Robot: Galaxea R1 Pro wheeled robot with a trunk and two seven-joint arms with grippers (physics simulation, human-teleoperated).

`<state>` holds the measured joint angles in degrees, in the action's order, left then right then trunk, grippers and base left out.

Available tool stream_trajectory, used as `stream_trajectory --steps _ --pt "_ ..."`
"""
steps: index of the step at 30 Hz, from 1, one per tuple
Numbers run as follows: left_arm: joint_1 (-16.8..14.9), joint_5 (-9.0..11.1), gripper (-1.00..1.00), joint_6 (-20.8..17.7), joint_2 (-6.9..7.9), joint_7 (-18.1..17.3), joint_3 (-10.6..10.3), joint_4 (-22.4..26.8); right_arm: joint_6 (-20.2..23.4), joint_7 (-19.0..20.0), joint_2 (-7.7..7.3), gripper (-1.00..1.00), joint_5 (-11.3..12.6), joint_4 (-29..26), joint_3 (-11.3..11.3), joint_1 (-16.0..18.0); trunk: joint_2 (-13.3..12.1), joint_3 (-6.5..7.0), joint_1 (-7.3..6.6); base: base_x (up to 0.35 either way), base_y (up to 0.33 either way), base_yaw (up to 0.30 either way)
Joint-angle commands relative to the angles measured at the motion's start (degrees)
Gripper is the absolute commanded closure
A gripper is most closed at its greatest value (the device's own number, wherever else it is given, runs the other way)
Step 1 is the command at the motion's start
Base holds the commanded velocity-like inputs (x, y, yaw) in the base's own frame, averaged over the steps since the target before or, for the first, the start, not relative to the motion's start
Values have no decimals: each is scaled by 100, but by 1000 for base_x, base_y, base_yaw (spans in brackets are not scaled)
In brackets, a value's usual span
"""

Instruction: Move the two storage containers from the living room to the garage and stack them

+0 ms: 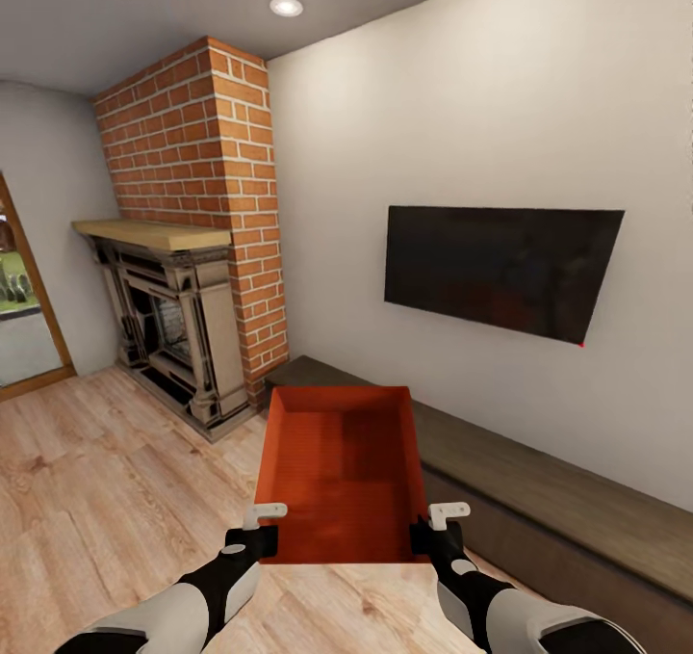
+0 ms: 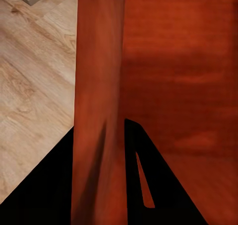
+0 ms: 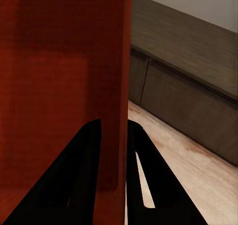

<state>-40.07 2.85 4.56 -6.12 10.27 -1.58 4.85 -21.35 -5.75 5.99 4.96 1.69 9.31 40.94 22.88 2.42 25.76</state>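
Note:
One orange-red storage container [image 1: 342, 471], open-topped and empty, is held up in front of me above the light wood plank floor [image 1: 106, 481] of the living room. My left gripper [image 1: 252, 536] is shut on the container's left wall [image 2: 99, 111], one dark finger [image 2: 39, 190] on each side of it. On the opposite side, my right gripper [image 1: 435, 536] clamps the right wall [image 3: 116, 86], with one finger [image 3: 148, 180] outside and the other inside.
A red brick chimney [image 1: 207, 182] with a dark fireplace [image 1: 168, 322] stands ahead on the left. A black TV [image 1: 500, 267] hangs on the white wall above a long low dark cabinet [image 1: 558, 500] [image 3: 188, 76]. A wood-framed doorway [image 1: 24, 307] is at far left.

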Motion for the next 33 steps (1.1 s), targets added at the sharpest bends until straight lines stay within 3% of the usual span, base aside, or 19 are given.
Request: stream_trajectory --steps 1,13,33 --pt "-1 46 100 19 -29 52 17 -21 -36 -5 43 100 67 7 0 8 4 7 2 0 0 0" --pt "-1 47 100 19 -29 54 17 -19 -36 -5 43 100 67 7 0 8 4 111 2 0 0 0" --pt "2 40 100 19 -10 54 17 -6 -27 0 30 100 92 5 68 10 4 121 3 0 0 0"
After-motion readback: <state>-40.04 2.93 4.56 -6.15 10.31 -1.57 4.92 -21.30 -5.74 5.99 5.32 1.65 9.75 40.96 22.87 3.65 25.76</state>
